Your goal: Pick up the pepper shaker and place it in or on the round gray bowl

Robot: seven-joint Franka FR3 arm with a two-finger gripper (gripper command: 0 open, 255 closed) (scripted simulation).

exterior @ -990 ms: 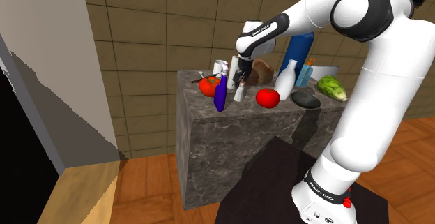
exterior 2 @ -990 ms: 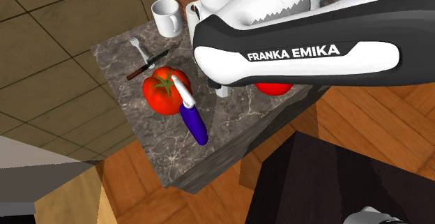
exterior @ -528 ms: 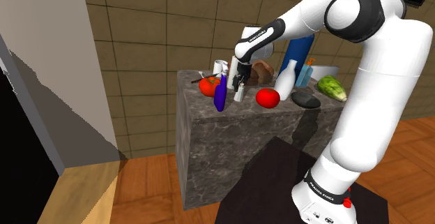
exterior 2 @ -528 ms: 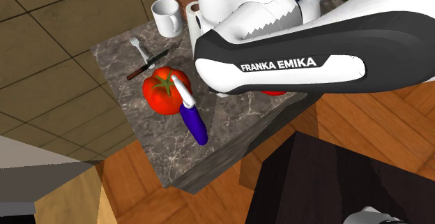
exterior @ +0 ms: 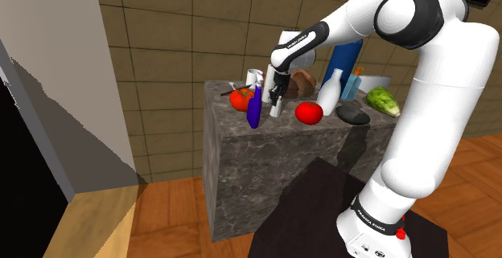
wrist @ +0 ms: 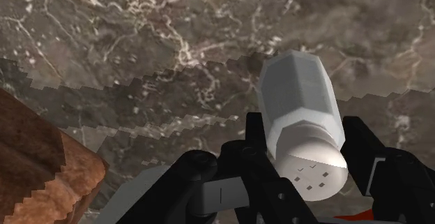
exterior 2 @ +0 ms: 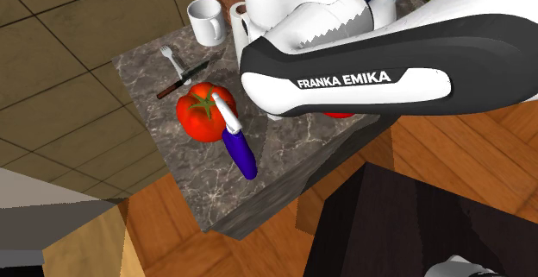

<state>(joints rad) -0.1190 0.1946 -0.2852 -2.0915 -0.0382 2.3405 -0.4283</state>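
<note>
Pincer (wrist: 304, 126) clasps the white pepper shaker (wrist: 298, 90), standing on the marble bench (wrist: 139, 48); lifting and transfer to the dark bowl (exterior: 352, 116) remain.

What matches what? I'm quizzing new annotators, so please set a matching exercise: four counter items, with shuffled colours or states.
Things:
1. pepper shaker
2. tomato
3. mug
4. bottle

Descriptions:
A. purple
B. clasped by the gripper
C. white, with a handle
D. red, green stem

Pairs: 1-B, 2-D, 3-C, 4-A
</note>
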